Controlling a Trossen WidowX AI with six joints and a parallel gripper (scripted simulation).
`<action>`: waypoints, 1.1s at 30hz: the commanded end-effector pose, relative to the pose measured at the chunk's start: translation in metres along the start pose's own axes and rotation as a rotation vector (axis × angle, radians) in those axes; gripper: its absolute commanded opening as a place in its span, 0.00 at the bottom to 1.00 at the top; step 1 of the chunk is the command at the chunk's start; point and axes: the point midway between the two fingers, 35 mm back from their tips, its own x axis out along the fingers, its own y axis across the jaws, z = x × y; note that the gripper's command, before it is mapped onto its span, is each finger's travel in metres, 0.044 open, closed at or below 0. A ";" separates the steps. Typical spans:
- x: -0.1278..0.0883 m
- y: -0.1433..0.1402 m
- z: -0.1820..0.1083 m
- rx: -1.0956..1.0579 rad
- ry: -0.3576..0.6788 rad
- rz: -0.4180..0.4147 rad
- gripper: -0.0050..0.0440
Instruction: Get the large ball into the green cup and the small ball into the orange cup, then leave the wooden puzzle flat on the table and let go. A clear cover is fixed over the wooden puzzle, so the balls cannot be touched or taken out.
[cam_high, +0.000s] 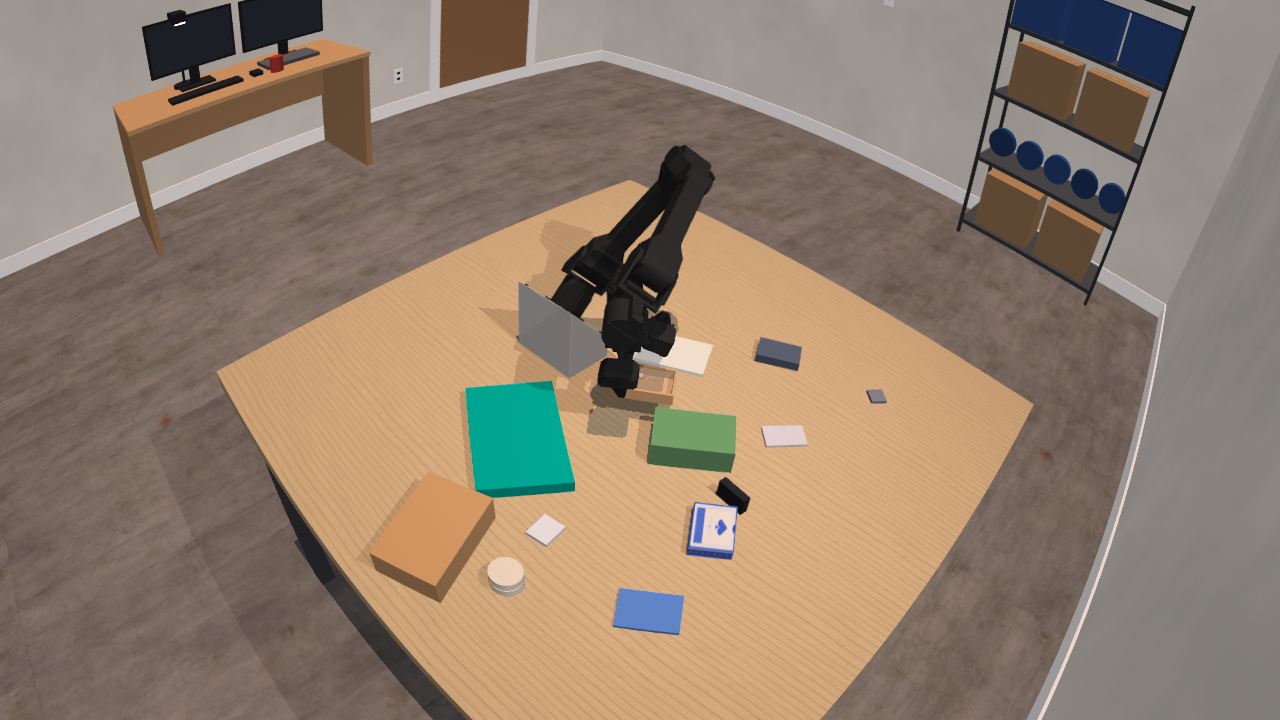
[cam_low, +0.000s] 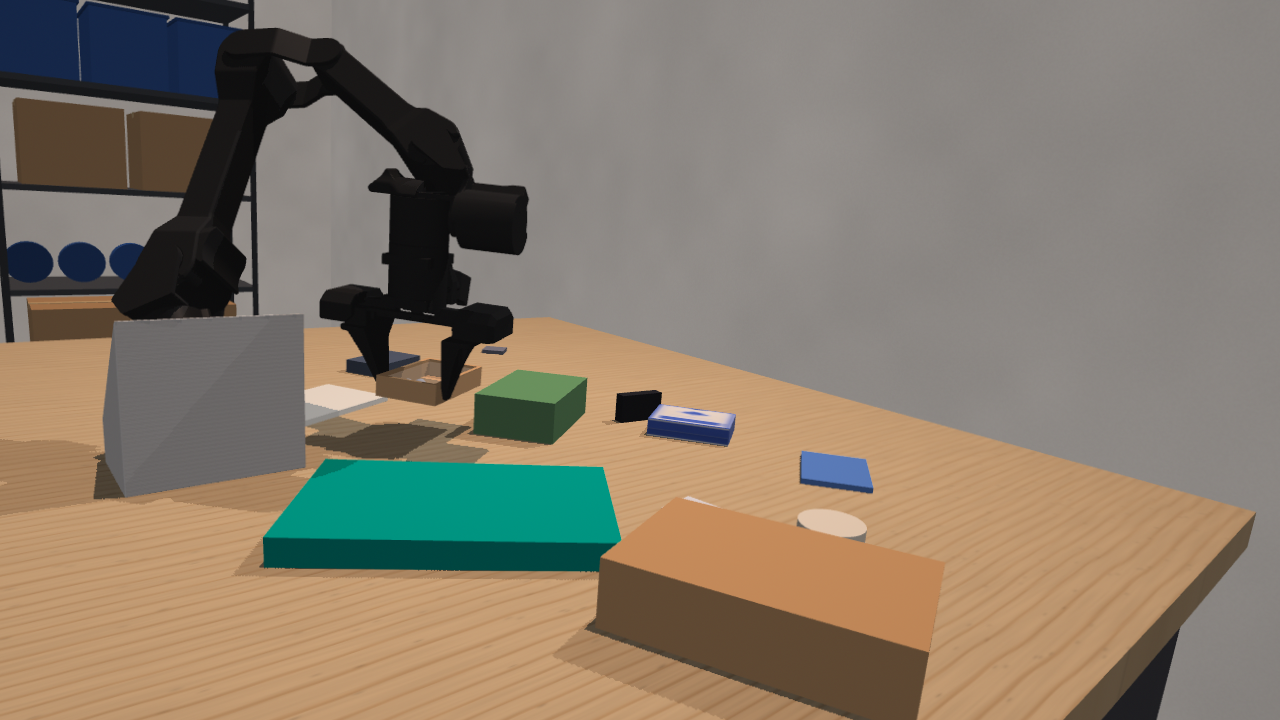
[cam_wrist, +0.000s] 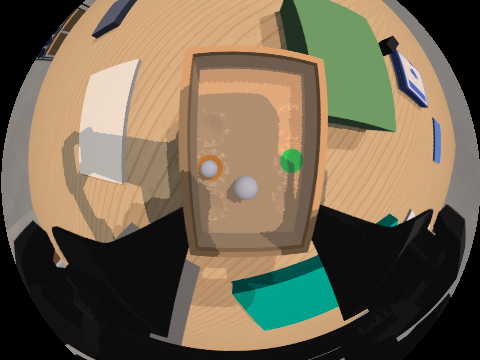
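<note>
The wooden puzzle (cam_wrist: 252, 150) is a shallow brown tray under a clear cover. My gripper (cam_wrist: 249, 211) is shut on its two long sides and holds it roughly level a little above the table; it also shows in the top and exterior views (cam_high: 651, 383) (cam_low: 427, 380). In the wrist view the small grey ball sits inside the orange cup (cam_wrist: 210, 167) at the tray's left. The large grey ball lies loose on the tray floor just right of it. The green cup (cam_wrist: 291, 160) at the right side holds no ball.
A green box (cam_high: 691, 437) stands just in front of the puzzle, a teal slab (cam_high: 517, 437) to the left, a grey wedge (cam_high: 554, 331) behind it. A cream slab (cam_high: 687, 354) lies beside the tray. Small blocks, a card box (cam_high: 712, 529) and an orange box (cam_high: 434, 532) lie farther forward.
</note>
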 end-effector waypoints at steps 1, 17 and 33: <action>0.000 0.002 0.000 0.001 0.008 -0.023 0.10; 0.001 0.002 0.000 -0.001 -0.019 -0.042 0.10; 0.001 0.002 0.000 0.000 -0.004 -0.026 0.10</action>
